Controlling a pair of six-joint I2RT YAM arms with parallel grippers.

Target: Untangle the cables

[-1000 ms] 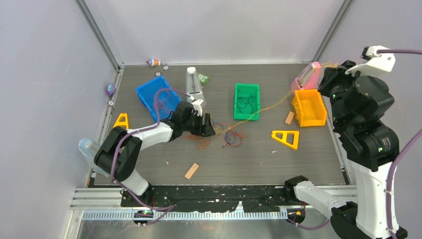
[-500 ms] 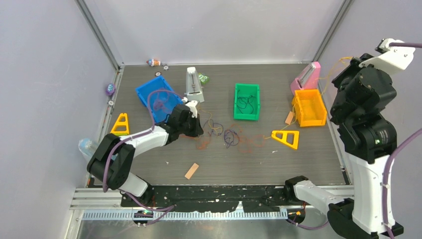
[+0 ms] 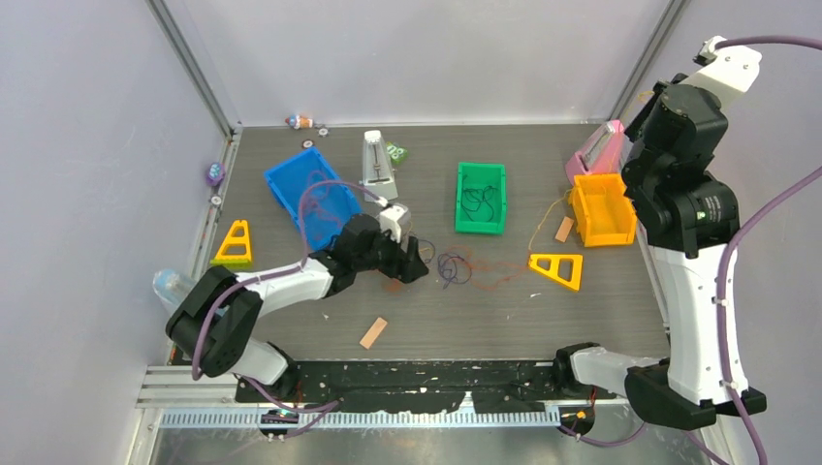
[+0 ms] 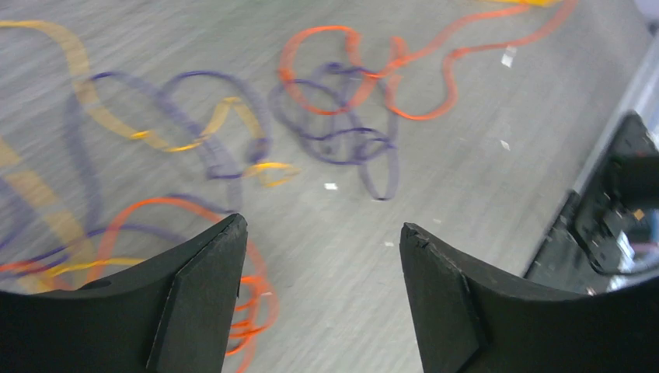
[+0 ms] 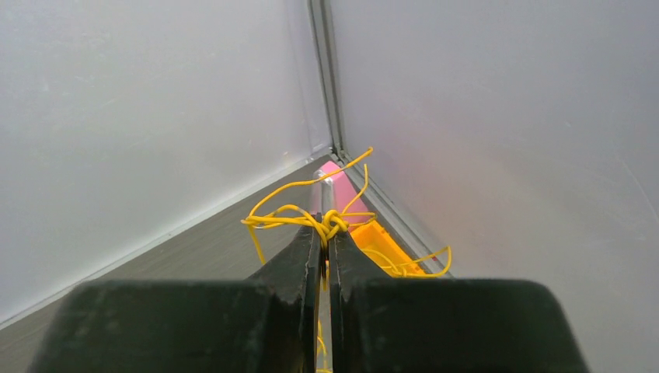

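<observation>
**Two grippers working a tangle of thin cables (image 3: 456, 269) on a dark table (image 3: 485, 320).**
The left gripper (image 4: 319, 233) hovers with jaws parted and nothing between them, over purple, red-orange and yellow strands that lie looped and crossed at the table's centre. The right gripper (image 5: 325, 233), raised near the far right corner, is clamped on a knotted yellow cable (image 5: 284, 211) above the orange bin (image 3: 603, 208).

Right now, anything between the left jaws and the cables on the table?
Nothing visible. The left jaws stand open over the cables. Purple, orange and yellow strands lie loose on the table just ahead, with no other object between.
</observation>
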